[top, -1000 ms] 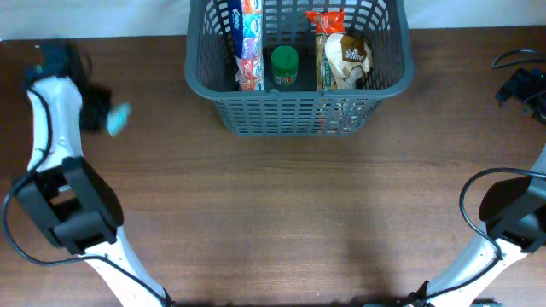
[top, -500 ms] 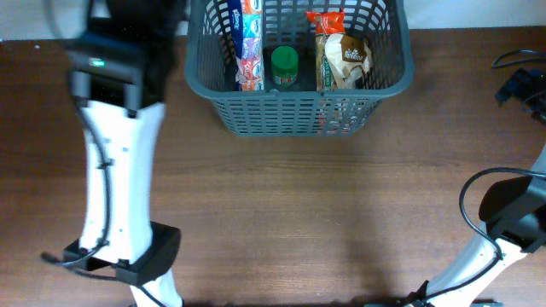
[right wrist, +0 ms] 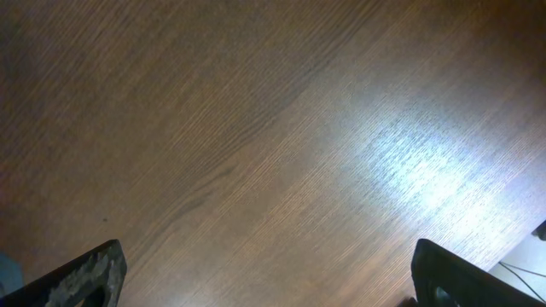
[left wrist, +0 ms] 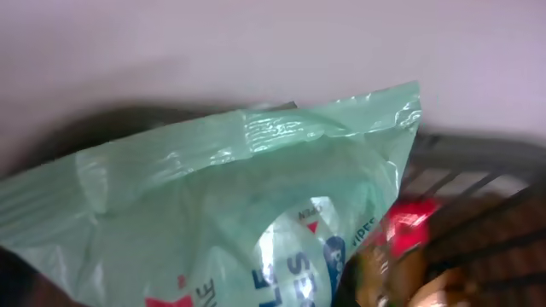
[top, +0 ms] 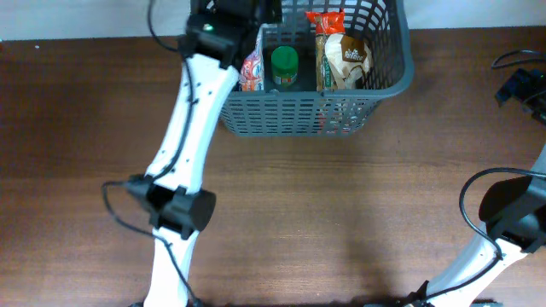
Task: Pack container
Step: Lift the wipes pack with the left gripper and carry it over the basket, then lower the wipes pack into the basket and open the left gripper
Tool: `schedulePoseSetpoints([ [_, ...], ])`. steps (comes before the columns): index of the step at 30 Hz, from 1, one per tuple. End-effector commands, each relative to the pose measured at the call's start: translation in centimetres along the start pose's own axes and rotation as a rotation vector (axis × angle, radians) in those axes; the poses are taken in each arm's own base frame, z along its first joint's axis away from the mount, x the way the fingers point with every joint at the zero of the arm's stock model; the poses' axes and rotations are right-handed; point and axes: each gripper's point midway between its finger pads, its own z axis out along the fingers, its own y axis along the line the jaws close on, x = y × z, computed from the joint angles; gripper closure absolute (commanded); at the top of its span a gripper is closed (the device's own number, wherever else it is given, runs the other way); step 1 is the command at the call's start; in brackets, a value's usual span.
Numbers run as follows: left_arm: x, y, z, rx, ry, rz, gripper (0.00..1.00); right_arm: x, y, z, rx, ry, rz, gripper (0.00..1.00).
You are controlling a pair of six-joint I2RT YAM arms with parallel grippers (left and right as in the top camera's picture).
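Screening container [left wrist: 482, 153] (blurred): green packet [left wrist: 213, 188]

One basket [top: 290, 115], jar [top: 284, 66], wipes pack [left wrist: 256, 213] — two packets [top: 252, 72] [top: 343, 55].

"WIPES" partly legible on pale green packet [left wrist: 213, 196]; other labels blurred.

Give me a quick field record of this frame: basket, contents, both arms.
basket: dark grey, slotted, at the table's far side
inside: green-lidded jar, snack bag, red-and-white pack
left arm: stretched over the basket's left side, gripping a pale green wipes pack
right pincer: open, empty, over bare table
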Motion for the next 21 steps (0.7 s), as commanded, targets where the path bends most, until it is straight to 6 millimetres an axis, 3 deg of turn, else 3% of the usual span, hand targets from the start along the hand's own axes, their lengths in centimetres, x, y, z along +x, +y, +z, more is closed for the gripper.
schedulePoseSetpoints([
  [1, 2.4, -0.2, 2.1, 0.007, 0.064, 0.002, 0.98, -0.1, -0.5, 0.3, 0.018, 0.002, 0.014, 0.01],
  [8, 6.8, 0.5, 5.5, -0.031, 0.177, 0.028, 0.98, -0.1, -0.5, 0.3, 0.018, 0.002, 0.014, 0.01],
  [15, 9.1, 1.1, 6.5, -0.056, 0.245, 0.045, 0.98, -0.1, -0.5, 0.3, 0.018, 0.002, 0.014, 0.01],
  [21, 12.6, 1.6, 7.8, -0.085, 0.339, 0.070, 0.98, -0.1, -0.5, 0.3, 0.018, 0.002, 0.014, 0.01],
])
